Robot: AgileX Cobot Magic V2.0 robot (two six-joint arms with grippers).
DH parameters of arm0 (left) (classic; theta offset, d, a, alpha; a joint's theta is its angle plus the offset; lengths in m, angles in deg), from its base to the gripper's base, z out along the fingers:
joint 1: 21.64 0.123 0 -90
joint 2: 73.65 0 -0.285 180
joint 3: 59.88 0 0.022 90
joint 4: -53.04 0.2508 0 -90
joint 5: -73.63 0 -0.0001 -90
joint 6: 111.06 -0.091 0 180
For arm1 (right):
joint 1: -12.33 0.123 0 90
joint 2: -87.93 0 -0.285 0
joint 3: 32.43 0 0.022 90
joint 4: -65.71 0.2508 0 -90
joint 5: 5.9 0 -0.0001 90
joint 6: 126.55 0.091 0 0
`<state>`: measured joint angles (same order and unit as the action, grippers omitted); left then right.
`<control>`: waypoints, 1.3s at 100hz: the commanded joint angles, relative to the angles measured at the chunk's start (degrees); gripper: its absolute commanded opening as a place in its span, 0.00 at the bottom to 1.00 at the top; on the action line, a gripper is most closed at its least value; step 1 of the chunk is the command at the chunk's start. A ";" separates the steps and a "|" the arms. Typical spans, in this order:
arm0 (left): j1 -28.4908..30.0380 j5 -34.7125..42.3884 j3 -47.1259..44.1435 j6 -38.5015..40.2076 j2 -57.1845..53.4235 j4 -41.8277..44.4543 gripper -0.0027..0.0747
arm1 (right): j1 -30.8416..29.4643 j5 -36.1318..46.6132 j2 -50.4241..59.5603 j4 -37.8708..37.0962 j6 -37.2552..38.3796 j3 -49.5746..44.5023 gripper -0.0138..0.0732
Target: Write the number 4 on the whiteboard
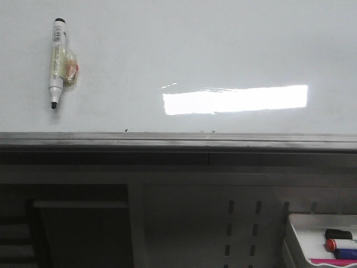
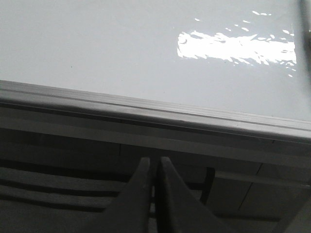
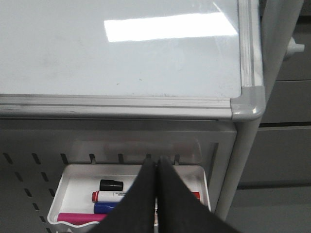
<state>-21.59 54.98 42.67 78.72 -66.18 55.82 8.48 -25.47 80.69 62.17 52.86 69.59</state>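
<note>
Above its grey metal rail (image 1: 178,142), the glossy whiteboard (image 1: 223,50) gleams.

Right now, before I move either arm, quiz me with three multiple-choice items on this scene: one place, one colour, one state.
1. Where is the marker pen?
A. stuck on the whiteboard, upper left
B. in the tray
C. on the rail

2. What colour is the long item at the front of the white tray?
A. green
B. pink
C. yellow

3. How do the right gripper jaws stand?
A. wide open
B. holding a marker
C. closed, empty

A: front view shows it there.
B: pink item lies there.
C: fingers meet, nothing between.
</note>
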 commanded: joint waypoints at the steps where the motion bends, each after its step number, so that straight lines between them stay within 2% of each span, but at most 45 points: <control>1: 0.11 4.77 -1.91 -0.04 -1.44 0.64 0.01 | 0.10 1.20 0.83 -0.11 0.00 -1.27 0.08; 25: 0.11 5.42 -1.91 -0.04 -1.44 2.80 0.01 | 0.10 3.08 0.83 -0.77 0.00 -1.27 0.08; 51: 0.11 6.29 -1.91 -0.04 -1.44 4.49 0.01 | 0.10 9.23 0.83 -0.48 0.00 -1.27 0.08; 70: 0.11 13.45 -1.91 -0.04 -1.44 4.49 0.01 | 0.10 12.96 0.83 5.05 0.00 -1.27 0.08; 83: 0.11 13.16 -0.96 0.18 -0.57 3.21 0.01 | 0.10 10.32 -0.26 11.10 0.00 -0.28 0.08; 100: 0.11 11.55 2.83 0.18 5.55 2.33 0.01 | 0.10 5.69 -6.20 11.22 0.00 4.66 0.08; 110: 0.11 11.15 6.12 0.18 11.17 2.33 0.01 | 0.10 -0.62 -11.64 9.84 0.00 9.16 0.08; 130: 0.11 11.95 10.83 0.18 19.29 2.33 0.01 | 0.10 0.50 -20.90 9.85 0.00 15.96 0.08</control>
<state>-21.59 61.99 50.32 78.72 -50.12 58.66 8.48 -29.68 63.15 72.57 52.86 81.38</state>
